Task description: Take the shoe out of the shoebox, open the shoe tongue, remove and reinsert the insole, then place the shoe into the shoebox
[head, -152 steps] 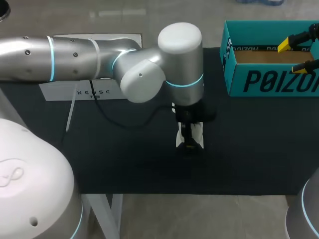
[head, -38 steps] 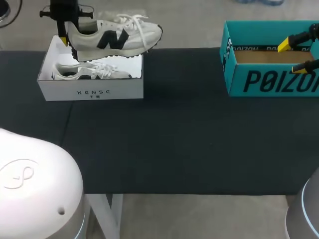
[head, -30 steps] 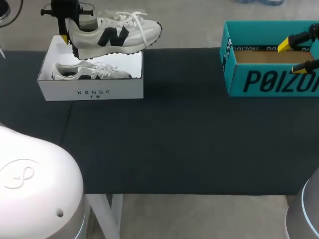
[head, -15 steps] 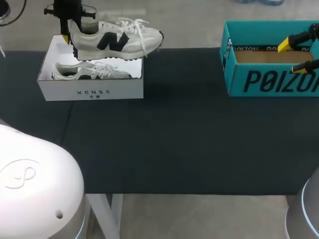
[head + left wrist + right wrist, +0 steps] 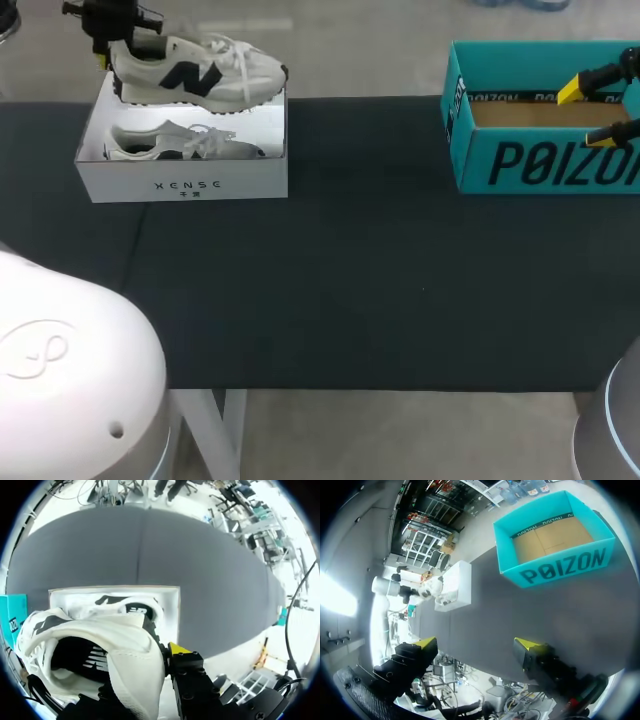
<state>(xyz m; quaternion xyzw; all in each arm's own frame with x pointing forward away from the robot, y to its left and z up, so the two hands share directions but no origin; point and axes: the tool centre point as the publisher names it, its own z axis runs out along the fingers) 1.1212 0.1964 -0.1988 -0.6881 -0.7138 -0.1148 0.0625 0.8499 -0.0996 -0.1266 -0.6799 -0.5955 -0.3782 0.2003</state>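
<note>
While left gripper (image 5: 108,52) clamps heel only, shoe (image 5: 195,72) hangs above shoebox (image 5: 180,186) far edge: grip may slip, sole may snag rim or second shoe (image 5: 180,146) inside. Right gripper (image 5: 590,112): fingers apart, far from shoebox.

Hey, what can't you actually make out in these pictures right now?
Left claw: left wrist view, the held shoe hides one finger.
Second shoe in the white box: left wrist view, mostly covered by the held shoe.
Right claw: head view, cut off by the edge; only black fingers with yellow tips show.
</note>
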